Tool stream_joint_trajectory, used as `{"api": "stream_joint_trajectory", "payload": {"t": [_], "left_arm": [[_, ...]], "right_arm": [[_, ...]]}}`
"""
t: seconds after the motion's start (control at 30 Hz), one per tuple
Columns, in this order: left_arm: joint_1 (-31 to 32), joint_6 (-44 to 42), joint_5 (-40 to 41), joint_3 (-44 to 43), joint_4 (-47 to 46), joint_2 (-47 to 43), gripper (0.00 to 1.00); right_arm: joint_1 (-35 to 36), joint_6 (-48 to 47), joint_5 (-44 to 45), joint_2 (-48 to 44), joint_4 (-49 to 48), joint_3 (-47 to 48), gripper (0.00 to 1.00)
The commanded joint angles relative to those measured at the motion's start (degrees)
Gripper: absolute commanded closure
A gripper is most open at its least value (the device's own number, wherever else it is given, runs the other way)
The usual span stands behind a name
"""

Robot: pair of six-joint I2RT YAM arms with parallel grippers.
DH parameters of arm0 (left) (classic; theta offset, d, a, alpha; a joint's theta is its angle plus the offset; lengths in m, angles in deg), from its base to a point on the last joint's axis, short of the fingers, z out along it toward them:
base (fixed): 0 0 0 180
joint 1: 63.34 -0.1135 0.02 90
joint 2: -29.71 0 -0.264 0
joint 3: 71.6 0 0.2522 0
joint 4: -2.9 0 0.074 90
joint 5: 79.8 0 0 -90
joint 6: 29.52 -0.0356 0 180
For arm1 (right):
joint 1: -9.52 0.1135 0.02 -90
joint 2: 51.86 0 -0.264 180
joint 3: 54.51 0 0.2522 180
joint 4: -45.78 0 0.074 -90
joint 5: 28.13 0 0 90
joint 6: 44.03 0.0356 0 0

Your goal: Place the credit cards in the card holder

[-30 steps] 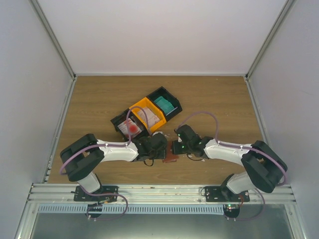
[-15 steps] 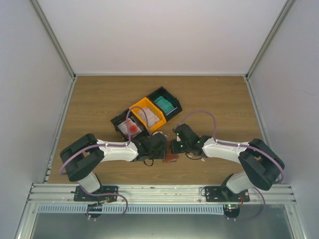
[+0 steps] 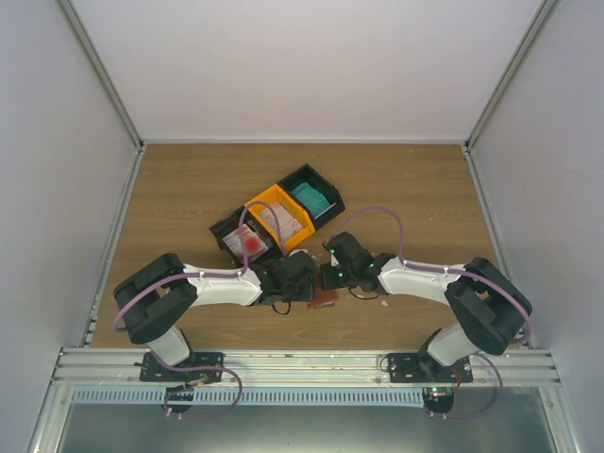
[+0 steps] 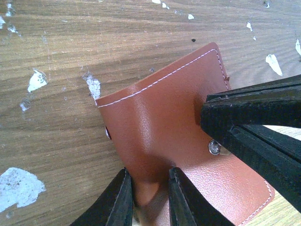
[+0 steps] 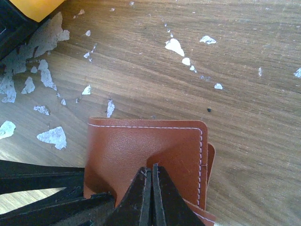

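Observation:
The reddish-brown card holder lies on the wooden table between both grippers. In the left wrist view my left gripper is shut on a raised fold of the card holder. In the right wrist view my right gripper is shut, its fingertips pinching the holder's top flap. The right gripper's black fingers show beside the holder's snap. Teal credit cards, pale cards and white cards with a red mark lie in the bins behind.
Three joined bins stand behind the grippers: a black one, an orange one and a black one. White scraps and scuffs mark the wood. Both arms meet near the table's front centre.
My right gripper has shifted a little to the left, toward the left gripper. The left arm and the card holder have hardly moved.

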Motion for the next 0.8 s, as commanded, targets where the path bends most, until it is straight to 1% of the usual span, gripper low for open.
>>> {"api": "stream_joint_trajectory", "payload": {"t": [0.0,0.23,0.5,0.77], "left_arm": [[1.1,-1.52,-4.53,1.06,5.52,4.08,0.79],[1.09,-1.45,-4.08,0.73,6.09,4.64,0.79],[1.15,-1.39,-3.83,-0.27,6.63,5.26,0.79],[1.12,-1.27,-3.75,-0.77,6.9,6.34,0.79]], "right_arm": [[1.06,-1.01,-2.08,2.2,5.52,-0.57,0.99],[1.11,-1.14,-0.24,-1.11,8.81,0.82,0.99],[1.06,-1.98,-3.02,0.37,6.99,0.31,1.0],[1.08,-1.64,-2.6,-3.01,8.06,-0.48,0.99]]}}
